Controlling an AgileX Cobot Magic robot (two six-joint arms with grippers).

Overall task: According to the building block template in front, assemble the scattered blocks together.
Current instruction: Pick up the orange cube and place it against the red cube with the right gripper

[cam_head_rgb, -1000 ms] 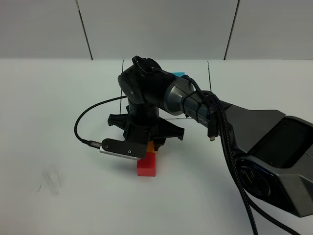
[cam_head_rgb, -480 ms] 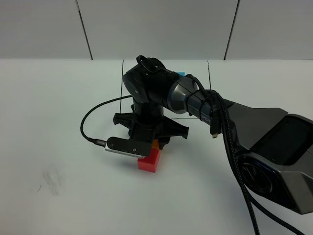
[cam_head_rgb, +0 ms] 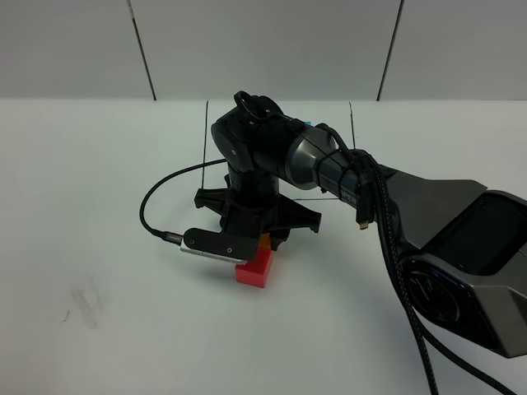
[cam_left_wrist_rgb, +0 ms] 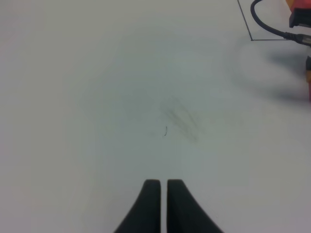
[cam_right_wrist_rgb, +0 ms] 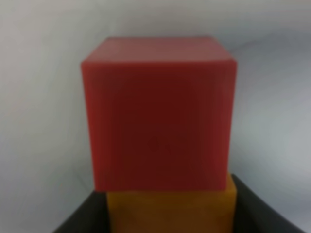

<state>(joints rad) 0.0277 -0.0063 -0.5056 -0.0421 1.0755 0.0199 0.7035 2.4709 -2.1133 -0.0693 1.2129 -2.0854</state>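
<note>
Slippage is the main risk. The orange block (cam_right_wrist_rgb: 170,208) is pinched by the right end effector (cam_head_rgb: 262,239) and pressed against the red block (cam_head_rgb: 256,271), which lies at its 6 o'clock on the worktop (cam_head_rgb: 99,247). The unheld red block can be shoved or skewed if too much force is applied. The building block template (cam_head_rgb: 306,124), at 12 o'clock, is mostly hidden by the arm, so the match may be misjudged. The left end effector (cam_left_wrist_rgb: 163,184) is pressed together, holding nothing.
</note>
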